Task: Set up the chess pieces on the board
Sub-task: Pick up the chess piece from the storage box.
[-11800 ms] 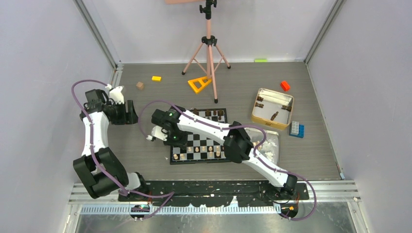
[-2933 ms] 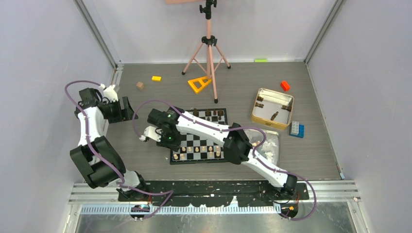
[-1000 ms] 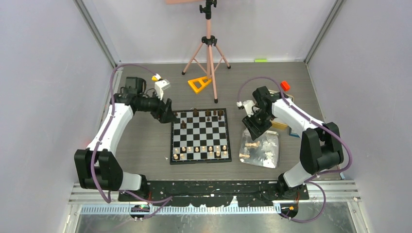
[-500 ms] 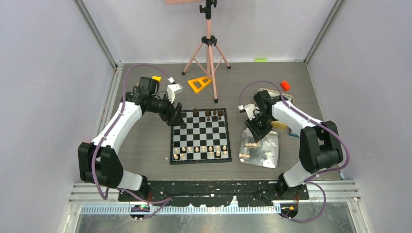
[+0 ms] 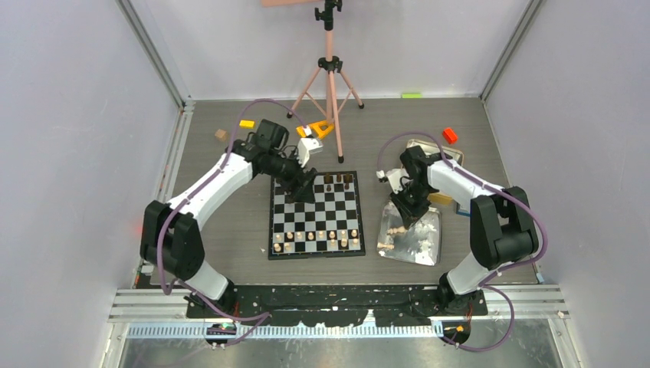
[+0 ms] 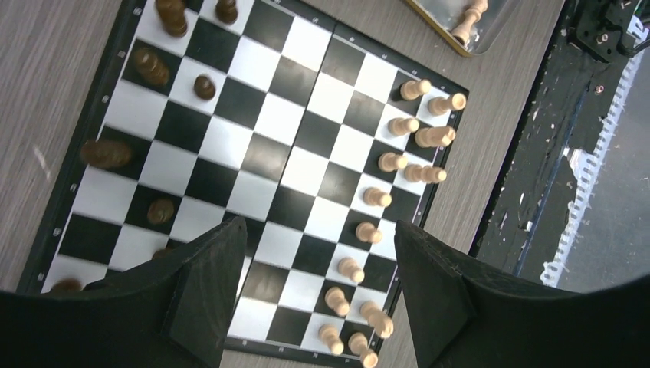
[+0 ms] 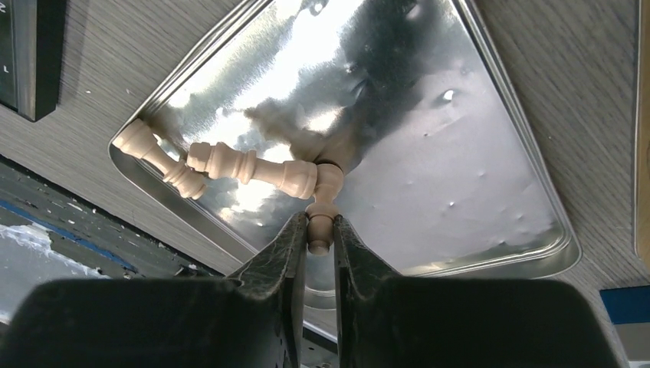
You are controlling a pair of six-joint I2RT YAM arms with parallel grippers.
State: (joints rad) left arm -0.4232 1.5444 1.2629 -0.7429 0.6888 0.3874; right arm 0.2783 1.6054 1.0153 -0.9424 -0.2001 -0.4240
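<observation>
Tan wooden chess piece (image 7: pixel 322 211), seemingly a pawn, pinched by right gripper (image 7: pixel 320 231) inside shiny silver tray (image 7: pixel 475 176), long axis straight ahead; black-and-white checkered board (image 5: pixel 316 211) ahead-left; left gripper (image 6: pixel 318 234) spread empty above it.

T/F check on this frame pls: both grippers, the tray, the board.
1. The right gripper is closed on a light piece in the silver tray. True.
2. The left gripper is shut on something. False: its jaws are open and empty, above the board.
3. Light chessmen stand in rows along the board's near edge. True.
4. Nothing else lies in the silver tray. False: two more light pieces lie there beside the gripped one.
</observation>
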